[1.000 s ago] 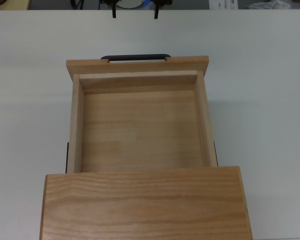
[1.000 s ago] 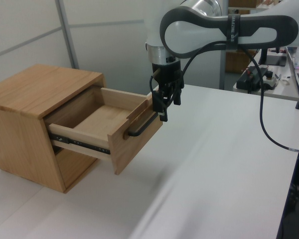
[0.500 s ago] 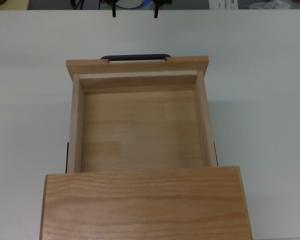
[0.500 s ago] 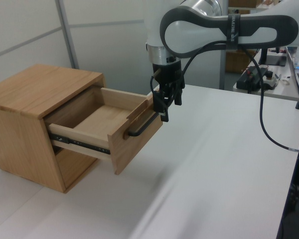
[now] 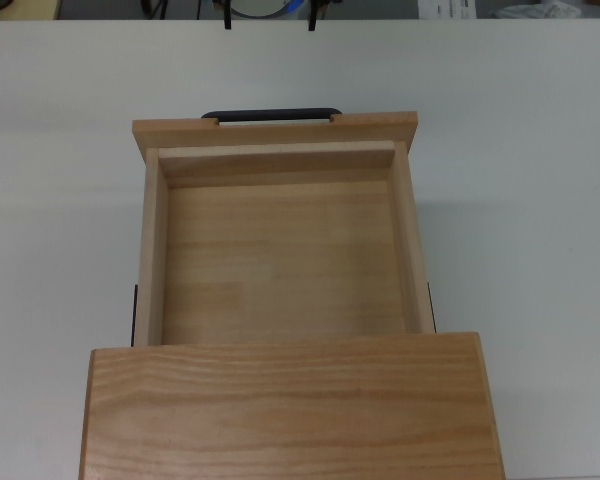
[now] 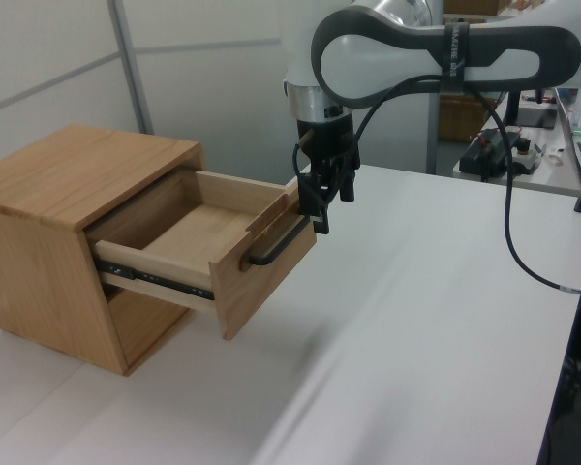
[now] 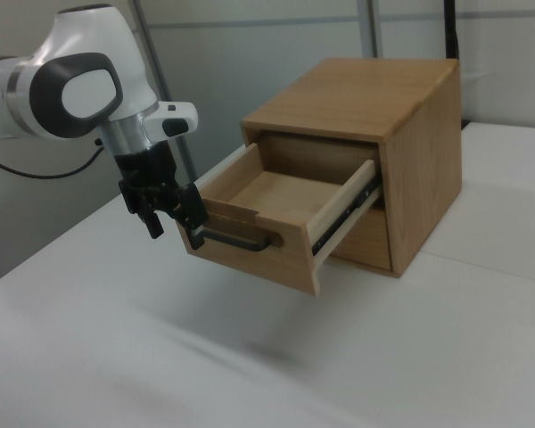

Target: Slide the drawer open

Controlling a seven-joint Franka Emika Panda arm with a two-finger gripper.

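Note:
The drawer point(image 5: 275, 131) stands pulled far out of the wooden cabinet point(image 5: 290, 410), its light wood tray empty. Its thin black handle point(image 5: 270, 114) sits on the flat front panel. In the left view the drawer point(image 6: 261, 271) hangs on metal slides, and my gripper point(image 6: 331, 208) hovers just past the handle point(image 6: 276, 252), open and holding nothing. The right view shows the gripper point(image 7: 174, 227) beside the left end of the handle point(image 7: 236, 239). In the top view only the two spread fingertips of the gripper point(image 5: 270, 22) show at the upper edge.
The cabinet rests on a white table point(image 6: 416, 320). A black cable point(image 6: 523, 252) hangs from the arm at the left view's right. Desks with equipment point(image 6: 499, 145) stand behind the table.
The gripper has drawn back slightly from the handle; its fingertips show less in the top view. The drawer has not moved.

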